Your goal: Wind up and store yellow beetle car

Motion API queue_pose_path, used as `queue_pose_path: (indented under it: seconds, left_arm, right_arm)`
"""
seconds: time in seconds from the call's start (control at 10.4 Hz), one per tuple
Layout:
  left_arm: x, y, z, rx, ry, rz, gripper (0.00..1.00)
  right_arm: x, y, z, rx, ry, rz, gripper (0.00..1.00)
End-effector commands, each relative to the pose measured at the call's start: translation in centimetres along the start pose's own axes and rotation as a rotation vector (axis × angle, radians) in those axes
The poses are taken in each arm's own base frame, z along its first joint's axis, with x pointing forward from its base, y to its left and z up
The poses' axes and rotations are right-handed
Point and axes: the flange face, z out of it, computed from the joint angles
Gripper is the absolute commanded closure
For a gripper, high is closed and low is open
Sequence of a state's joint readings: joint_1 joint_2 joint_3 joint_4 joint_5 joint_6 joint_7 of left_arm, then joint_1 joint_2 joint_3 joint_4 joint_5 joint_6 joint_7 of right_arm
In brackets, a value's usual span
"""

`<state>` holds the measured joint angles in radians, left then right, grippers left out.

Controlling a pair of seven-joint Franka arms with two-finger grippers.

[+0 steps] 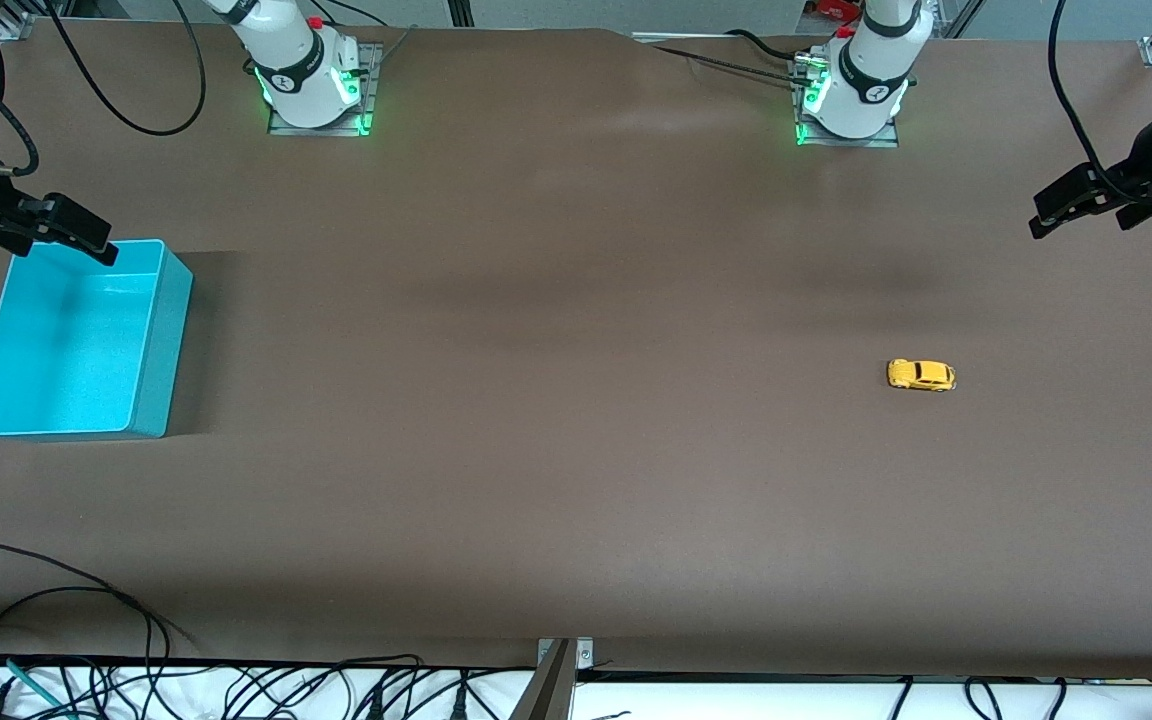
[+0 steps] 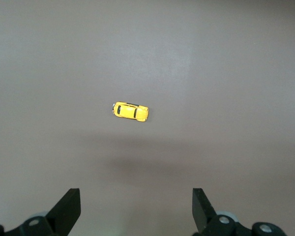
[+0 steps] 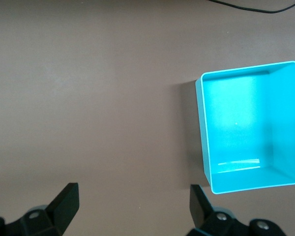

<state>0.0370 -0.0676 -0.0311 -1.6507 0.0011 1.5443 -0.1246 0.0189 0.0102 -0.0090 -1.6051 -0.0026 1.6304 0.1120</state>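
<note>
A bare brown surface (image 1: pixel 576 450) lies under both my arms. The car (image 1: pixel 921 375) sits alone toward my left arm's end, its long axis running along the line between the two ends. My left gripper (image 1: pixel 1061 205) hangs nearest it, fingers spread and empty (so this reach looks mine on that side). My right gripper (image 1: pixel 76 235) waits, fingers spread, high beside the bin (image 1: pixel 151 345), well apart from the car.
</note>
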Motion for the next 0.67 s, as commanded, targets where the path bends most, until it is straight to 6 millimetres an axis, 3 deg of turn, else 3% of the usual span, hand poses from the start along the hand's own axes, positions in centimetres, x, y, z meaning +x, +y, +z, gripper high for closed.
queue_pose_path:
  seconds: [0.0, 0.58]
  left_arm:
    - [0.00, -0.35, -0.34, 0.023, -0.009, 0.013, 0.00]
    - [0.04, -0.71, -1.25, 0.016, 0.008, 0.005, 0.00]
  right_arm:
    - [0.28, -0.10, -0.80, 0.003, 0.003, -0.010, 0.00]
    - [0.28, 0.00, -0.65, 0.009, -0.001, -0.008, 0.00]
